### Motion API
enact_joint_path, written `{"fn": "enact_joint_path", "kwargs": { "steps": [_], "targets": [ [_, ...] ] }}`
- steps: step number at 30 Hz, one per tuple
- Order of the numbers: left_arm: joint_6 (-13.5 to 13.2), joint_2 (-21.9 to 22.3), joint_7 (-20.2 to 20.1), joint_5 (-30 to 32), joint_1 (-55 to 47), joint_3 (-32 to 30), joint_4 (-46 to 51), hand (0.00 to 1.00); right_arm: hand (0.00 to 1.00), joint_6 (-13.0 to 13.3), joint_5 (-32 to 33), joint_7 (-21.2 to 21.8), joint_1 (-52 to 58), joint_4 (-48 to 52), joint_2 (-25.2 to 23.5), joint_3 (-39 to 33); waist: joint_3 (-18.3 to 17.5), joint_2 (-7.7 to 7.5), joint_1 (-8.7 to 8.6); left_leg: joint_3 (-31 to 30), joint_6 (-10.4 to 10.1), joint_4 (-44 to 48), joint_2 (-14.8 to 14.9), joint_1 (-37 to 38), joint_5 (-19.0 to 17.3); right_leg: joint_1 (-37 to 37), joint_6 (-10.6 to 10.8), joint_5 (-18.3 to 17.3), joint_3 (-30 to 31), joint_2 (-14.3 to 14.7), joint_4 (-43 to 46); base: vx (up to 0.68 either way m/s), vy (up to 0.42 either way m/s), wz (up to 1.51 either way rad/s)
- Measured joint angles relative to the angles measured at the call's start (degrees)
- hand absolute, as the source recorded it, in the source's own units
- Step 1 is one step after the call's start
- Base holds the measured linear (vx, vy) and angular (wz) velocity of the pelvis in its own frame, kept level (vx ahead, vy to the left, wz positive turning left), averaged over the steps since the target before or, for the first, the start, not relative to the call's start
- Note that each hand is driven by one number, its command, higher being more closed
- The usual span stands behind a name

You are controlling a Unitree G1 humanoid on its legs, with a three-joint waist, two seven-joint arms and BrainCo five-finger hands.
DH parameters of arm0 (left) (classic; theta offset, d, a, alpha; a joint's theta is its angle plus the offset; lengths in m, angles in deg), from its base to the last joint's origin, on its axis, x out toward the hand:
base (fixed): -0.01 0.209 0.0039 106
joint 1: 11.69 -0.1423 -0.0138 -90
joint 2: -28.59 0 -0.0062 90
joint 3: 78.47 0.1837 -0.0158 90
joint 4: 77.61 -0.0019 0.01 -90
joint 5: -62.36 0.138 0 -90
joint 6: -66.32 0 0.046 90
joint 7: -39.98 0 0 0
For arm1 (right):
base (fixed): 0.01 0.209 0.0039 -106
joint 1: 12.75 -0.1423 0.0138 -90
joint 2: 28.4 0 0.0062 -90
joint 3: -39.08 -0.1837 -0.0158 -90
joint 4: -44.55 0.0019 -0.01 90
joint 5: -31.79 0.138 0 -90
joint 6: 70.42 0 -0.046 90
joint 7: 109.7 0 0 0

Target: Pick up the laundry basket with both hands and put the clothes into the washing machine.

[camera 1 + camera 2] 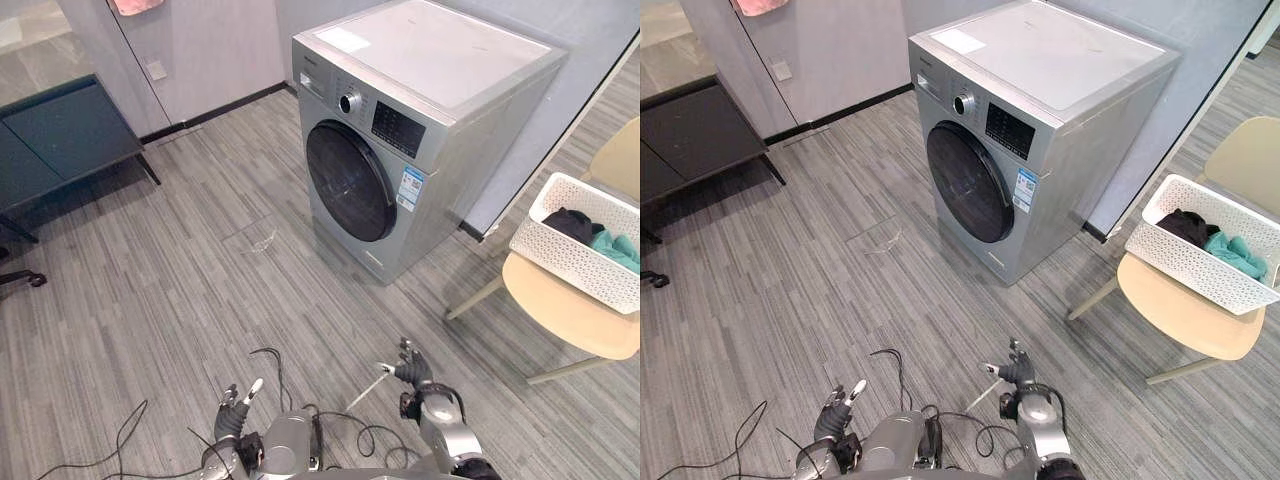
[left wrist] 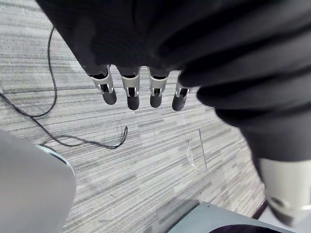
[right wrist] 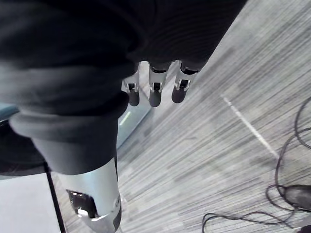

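Grey plank floor [image 1: 200, 280], washing machine [image 1: 420, 130] ahead with door closed; right of it a chair [image 1: 575, 315] carries the white laundry basket [image 1: 570, 262] of clothes [image 1: 615, 247], likely light, stiff plastic, best gripped at opposite rims; left hand [image 1: 232, 415] and right hand [image 1: 412, 372] hang low, fingers straight, empty

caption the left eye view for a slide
Left hand and right hand hang empty; laundry basket on chair near closed washing machine
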Motion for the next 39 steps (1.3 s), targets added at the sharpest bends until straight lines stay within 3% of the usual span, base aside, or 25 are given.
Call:
{"fn": "enact_joint_path", "kwargs": {
  "steps": [2, 5, 6, 7, 8, 10, 11, 12, 13, 15, 17, 21, 22, 23, 24, 25, 27, 29, 31, 32, 34, 35, 36, 37, 39],
  "targets": [
    [-0.1, -1.0, 0.0, 1.0, 0.1, 1.3, 0.1, 0.0, 0.0, 0.0, -0.7, -0.3, -1.1, 0.3, 0.0, 1.0, 0.2, -0.93, -0.03, 0.1, 0.3, -3.8, -1.0, 3.1, 0.6, -2.1, 0.2, -3.8, -2.0, 5.8, -2.9, 0.17, 0.082, 0.07],
    [-0.1, -0.8, 0.0, 0.9, 1.7, 2.7, 0.1, 0.0, 0.0, 0.1, -1.0, -1.1, -3.0, 0.6, 0.2, 1.4, 0.5, -1.01, -0.53, 0.1, 0.3, -5.2, -1.0, 4.7, 0.6, -4.8, 0.1, -4.4, -6.1, 12.0, -13.3, 0.17, -0.018, 0.17],
    [-0.1, -1.1, 0.0, 0.9, 2.8, 3.9, 0.0, 0.0, 0.0, 0.1, -1.1, -1.3, -3.3, 1.3, 0.3, 2.0, 0.2, -1.59, -0.7, -0.2, -0.1, -4.7, -1.0, 4.6, 0.4, -4.7, -3.7, 0.0, -5.8, 14.3, -19.1, 0.14, -0.043, 0.39],
    [-0.1, -1.4, -0.1, 0.9, 3.4, 4.1, -0.2, 0.0, 0.0, 0.1, -1.3, -1.4, -3.2, 1.6, 0.3, 2.2, 0.3, -1.23, -1.14, -1.1, -0.5, -4.3, -0.9, 4.8, 0.1, -4.1, -5.2, 2.1, -4.9, 15.4, -19.9, 0.22, -0.063, 0.38],
    [-0.2, -0.7, -0.1, 1.0, 4.0, 4.4, -0.2, 0.0, 0.0, 0.0, -1.5, -2.1, -3.3, 2.3, 0.6, 3.0, 0.6, -0.12, -1.01, -1.6, -1.5, -4.4, 0.2, 6.2, -0.2, -2.7, -5.0, 1.8, -4.4, 17.0, -20.8, 0.27, -0.061, 0.02],
    [-0.1, 0.0, 0.0, 1.0, 3.9, 3.7, 0.1, 0.0, 0.0, 0.0, -1.7, -2.3, -3.3, 4.8, 0.1, 5.0, 0.9, 0.51, -0.52, -0.5, -4.5, 1.8, 2.6, 5.5, 0.8, 0.1, -5.3, 1.0, -4.3, 19.2, -22.9, 0.31, -0.077, -0.32],
    [-0.1, 0.9, 0.2, 0.9, 3.7, 2.6, 0.6, 0.0, 0.0, 0.0, -1.8, -2.4, -3.3, 6.4, 0.0, 6.7, 1.4, 1.35, -0.38, 0.1, -8.1, 11.5, 5.7, 3.2, 3.2, 3.3, -5.7, 0.8, -4.3, 21.5, -24.7, 0.27, -0.089, -0.4],
    [-0.1, 1.9, 0.2, 0.8, 3.0, 1.5, 1.9, 0.0, 0.0, 0.0, -1.9, -2.8, -3.3, 7.6, -0.1, 8.0, 1.5, 2.2, -0.1, 0.4, -9.1, 19.2, 8.3, 1.5, 6.3, 5.7, -6.3, 0.3, -3.6, 23.4, -25.6, 0.37, -0.059, -0.87],
    [-0.2, 2.7, 0.3, 0.3, 1.3, 0.9, 4.5, 0.0, 0.0, 0.1, -2.0, -3.5, -3.6, 9.1, -0.8, 9.8, 1.3, 2.79, 0.78, 1.1, -7.6, 29.4, 12.0, -1.8, 13.1, 8.6, -7.2, -0.2, -1.7, 25.6, -26.8, 0.26, 0.013, -0.89],
    [-0.3, 2.4, 0.4, -0.3, 1.7, 0.9, 5.0, 0.0, 0.0, 0.2, -2.0, -4.1, -4.7, 9.4, -2.4, 9.8, 1.2, 2.81, 1.23, 2.4, -5.7, 35.8, 14.9, -5.3, 11.7, 10.7, -7.6, -0.6, -0.2, 26.5, -28.7, 0.23, 0.04, -0.61],
    [-0.3, 2.3, 0.6, -0.6, 2.7, 1.1, 4.8, 0.0, 0.0, 0.1, -2.3, -4.8, -5.8, 8.6, -3.1, 10.1, 1.3, 2.33, 1.63, 3.7, -3.6, 34.2, 16.5, -7.9, 10.0, 12.2, -7.0, -0.1, 1.4, 26.4, -31.2, 0.24, 0.09, -0.33],
    [-0.3, 1.9, 1.5, -0.9, 2.7, 1.4, 3.9, 0.0, 0.0, 0.0, -4.3, -5.0, -10.7, 3.1, -3.3, 12.4, 1.4, 1.92, 1.63, 1.9, -5.4, 14.3, 16.0, -7.3, 8.4, 13.4, -4.7, 1.3, 5.3, 24.3, -33.2, 0.2, 0.253, -0.46],
    [-0.3, 1.9, 1.7, -1.7, 2.7, 1.5, 3.8, 0.0, 0.0, 0.0, -4.6, -5.2, -13.2, 0.3, -3.6, 13.0, 1.4, 1.96, 1.75, -2.5, -6.8, 4.1, 13.1, -5.1, 9.2, 13.0, -3.4, 2.0, 7.5, 23.3, -33.2, 0.17, 0.366, -0.64],
    [-0.3, 1.9, 1.7, -2.3, 2.6, 1.5, 3.7, 0.0, 0.0, 0.0, -5.0, -5.4, -14.1, -0.6, -3.8, 13.4, 1.2, 2.39, 1.74, -5.4, -7.9, -0.3, 12.4, -3.7, 9.8, 12.9, -2.0, 2.1, 8.4, 23.4, -33.2, 0.16, 0.399, -0.7],
    [-0.4, 1.8, 1.9, -2.7, 3.0, 1.5, 2.7, 0.0, 0.0, 0.0, -5.6, -5.6, -15.1, -1.2, -4.1, 13.8, 1.4, 1.93, 2.06, -8.6, -10.9, -2.1, 10.2, -1.6, 8.1, 12.8, 0.3, 1.8, 10.4, 23.0, -33.9, 0.13, 0.36, -0.42],
    [-0.4, 0.8, 2.5, -2.8, 4.4, 1.6, 1.3, 0.0, 0.0, 0.0, -5.9, -5.6, -15.9, -1.9, -4.2, 14.3, 1.7, 0.84, 2.34, -10.5, -10.6, -1.1, 7.2, -1.8, 8.3, 13.2, 1.8, 2.4, 11.5, 21.9, -36.5, 0.12, 0.325, -0.22],
    [-0.6, 0.7, 2.9, -2.9, 4.1, 1.9, 1.3, 0.0, 0.0, 0.0, -6.0, -5.6, -16.3, -2.6, -4.4, 14.7, 1.7, 0.39, 2.28, -14.4, -10.6, 1.8, 3.5, -1.8, 8.3, 16.7, 3.5, 3.6, 12.3, 20.0, -39.9, 0.08, 0.264, 0.13],
    [-1.4, 0.4, 3.0, -2.9, 3.8, 3.0, 1.4, 0.0, 0.0, 0.2, -6.1, -5.5, -16.7, -2.6, -4.4, 14.3, 1.0, -0.19, 1.6, -12.6, -10.0, 2.2, 1.4, -2.3, 7.8, 16.9, 4.5, 4.3, 11.9, 17.3, -40.3, 0.03, 0.239, 0.2],
    [-1.5, -0.4, 2.7, -2.6, 3.9, 5.8, 1.5, 0.0, 0.0, 0.1, -6.7, -5.6, -17.8, -3.3, -4.3, 12.8, 1.2, 1.34, 1.67, -11.4, -7.5, 2.0, 0.6, -3.6, 4.6, 14.4, 5.3, 4.8, 12.9, 16.2, -40.2, -0.04, 0.23, -0.17],
    [-1.5, -0.4, 2.6, -2.6, 3.9, 6.4, 1.5, 0.0, 0.0, 0.1, -7.0, -5.6, -18.5, -4.3, -4.3, 12.2, 1.3, 1.48, 1.75, -10.4, -7.4, 1.7, 0.5, -4.1, 4.1, 13.1, 6.0, 5.2, 14.0, 15.8, -39.8, -0.09, 0.282, -0.58],
    [-1.6, -0.4, 2.5, -2.5, 3.8, 8.0, 1.6, 0.0, 0.0, -0.3, -9.2, -6.0, -21.9, -7.0, -4.3, 9.5, 1.9, 1.76, 2.49, -6.6, -6.9, 0.9, 0.0, -5.1, 3.2, 8.2, 6.6, 5.6, 16.9, 14.0, -37.0, -0.09, 0.206, -0.84],
    [-1.7, -0.4, 2.5, -2.6, 4.1, 9.0, 1.8, 0.0, 0.0, -1.1, -10.6, -6.6, -25.1, -8.5, -3.7, 7.6, 2.6, 2.16, 3.72, -2.9, -6.3, 1.1, 0.3, -5.6, 3.1, 4.5, 6.4, 5.9, 16.7, 12.2, -33.7, -0.11, 0.171, -1.08],
    [-1.8, -0.2, 2.5, -2.6, 4.3, 9.7, 2.0, 0.0, 0.0, -1.3, -11.1, -7.5, -27.7, -8.8, -3.3, 6.3, 3.4, 2.68, 3.96, -0.5, -5.6, 1.2, 0.4, -5.6, 3.3, 2.7, 5.7, 5.5, 13.6, 10.0, -30.8, -0.22, 0.261, -1.42],
    [-2.4, -0.2, 2.7, -2.9, 4.9, 10.5, 3.0, 0.0, 0.0, -1.5, -11.8, -9.2, -32.4, -8.7, -3.1, 4.0, 5.0, 3.3, 4.59, 2.8, -5.3, 1.4, 0.7, -5.7, 3.1, 0.2, 4.7, 5.0, 6.3, 6.4, -27.4, -0.17, 0.152, -1.07],
    [-3.0, -0.6, 2.7, -3.3, 6.1, 10.4, 5.6, 0.0, 0.0, -2.5, -13.0, -11.6, -36.8, -6.3, -2.7, 1.4, 7.1, 4.49, 4.63, 3.8, -4.6, 2.2, 2.0, -7.1, 2.6, -0.4, 3.6, 5.1, 0.7, 5.3, -27.2, -0.17, 0.079, -0.61]
  ]
}}
